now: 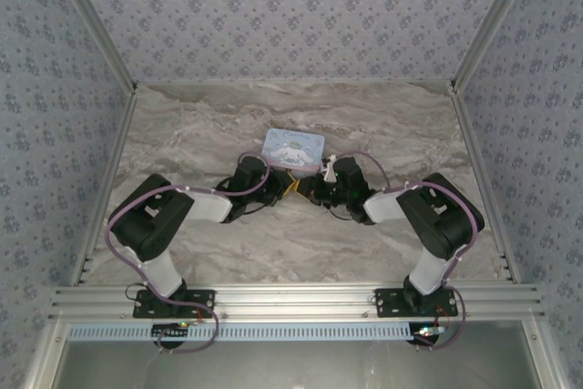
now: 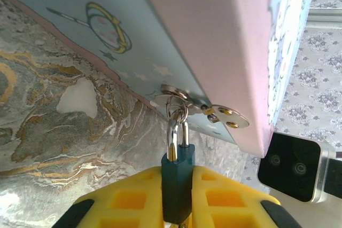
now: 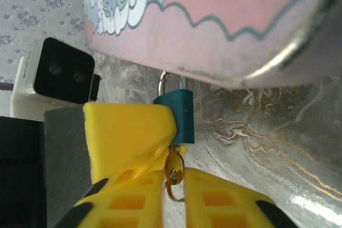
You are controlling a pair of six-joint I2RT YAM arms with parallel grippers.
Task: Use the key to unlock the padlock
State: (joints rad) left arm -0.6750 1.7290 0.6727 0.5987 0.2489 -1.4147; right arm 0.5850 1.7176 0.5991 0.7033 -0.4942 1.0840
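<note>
The tiny teal padlock (image 2: 176, 185) hangs by its silvery shackle (image 2: 177, 129) from the metal hasp (image 2: 214, 111) on the cartoon tin's edge. My left gripper (image 2: 176, 180) is shut on the padlock body, one yellow finger on each side. In the right wrist view the padlock (image 3: 180, 116) has a brass key (image 3: 173, 165) stuck up into its underside, a small ring hanging from the key's head. My right gripper (image 3: 173, 180) is slightly open around that key head. From above, both grippers meet nose to nose (image 1: 296, 189) just in front of the tin.
The light-blue and pink cartoon tin (image 1: 293, 148) lies on the marble-patterned table (image 1: 301, 243), right behind the grippers. The left gripper's yellow finger (image 3: 128, 132) crowds the padlock's left side. Patterned walls close in the table on three sides.
</note>
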